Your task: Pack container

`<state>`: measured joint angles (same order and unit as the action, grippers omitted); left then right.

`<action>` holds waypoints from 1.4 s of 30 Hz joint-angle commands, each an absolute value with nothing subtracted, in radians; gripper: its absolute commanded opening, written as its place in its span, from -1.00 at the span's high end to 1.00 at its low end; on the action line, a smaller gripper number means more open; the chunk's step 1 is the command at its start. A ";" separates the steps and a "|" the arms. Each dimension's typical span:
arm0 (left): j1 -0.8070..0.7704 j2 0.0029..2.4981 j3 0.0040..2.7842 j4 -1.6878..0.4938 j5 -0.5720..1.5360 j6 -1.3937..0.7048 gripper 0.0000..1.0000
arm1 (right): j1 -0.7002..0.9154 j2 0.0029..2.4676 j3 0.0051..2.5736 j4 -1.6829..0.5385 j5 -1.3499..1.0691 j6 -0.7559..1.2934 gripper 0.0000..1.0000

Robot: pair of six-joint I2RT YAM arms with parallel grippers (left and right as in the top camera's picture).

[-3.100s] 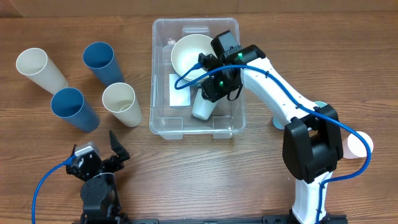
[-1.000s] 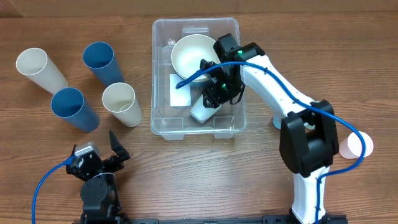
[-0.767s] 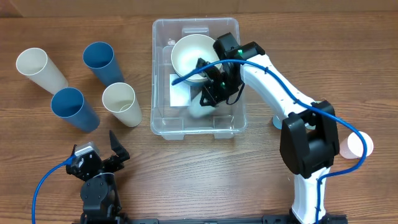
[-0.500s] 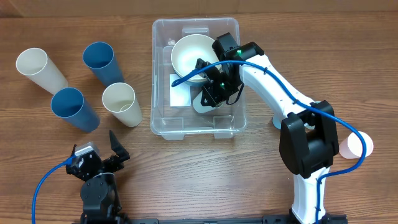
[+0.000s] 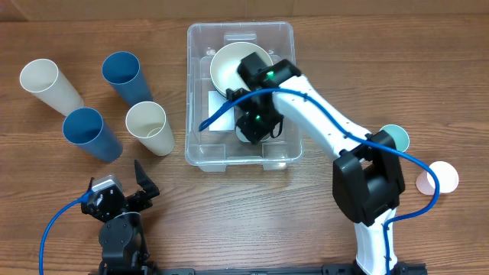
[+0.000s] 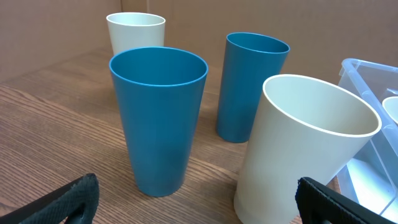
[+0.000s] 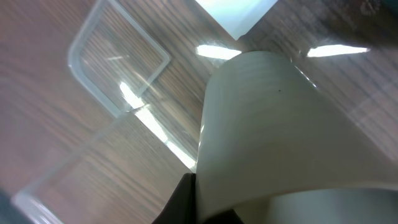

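The clear container stands at the table's back middle, with a white label on its bottom and a cream bowl inside at the back. My right gripper reaches down into the container's front half and is shut on a cream cup. That cup fills the right wrist view, above the container's floor and a rounded corner. In the overhead view the gripper hides most of the cup. My left gripper is open and empty near the front left edge.
Left of the container stand two blue cups and two cream cups. They also fill the left wrist view. A teal cup and a pink cup stand at the right.
My right gripper has moved toward the front inside the container and shut on the cream cup. The teal cup behind the arm now shows. The left arm has not moved.
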<state>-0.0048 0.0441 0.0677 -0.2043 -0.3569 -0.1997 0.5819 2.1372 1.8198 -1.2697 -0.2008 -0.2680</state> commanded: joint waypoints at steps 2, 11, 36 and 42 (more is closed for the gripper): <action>0.000 0.039 0.065 -0.204 -0.376 -0.179 -1.00 | 0.620 2.170 1.840 -1.260 -0.011 -0.214 0.93; 0.000 0.039 0.065 -0.204 -0.376 -0.179 -1.00 | 0.633 2.170 1.841 -1.174 0.036 -0.216 0.93; 0.000 0.039 0.065 -0.204 -0.376 -0.179 -1.00 | 0.675 2.170 1.952 -1.342 -0.001 -0.192 0.93; 0.000 0.039 0.065 -0.204 -0.376 -0.179 -1.00 | 0.675 2.170 1.952 -1.329 -0.001 -0.312 0.93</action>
<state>-0.0048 0.0441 0.0677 -0.2043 -0.3569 -0.1997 0.6693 2.1624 1.9190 -1.3445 0.0040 -0.2379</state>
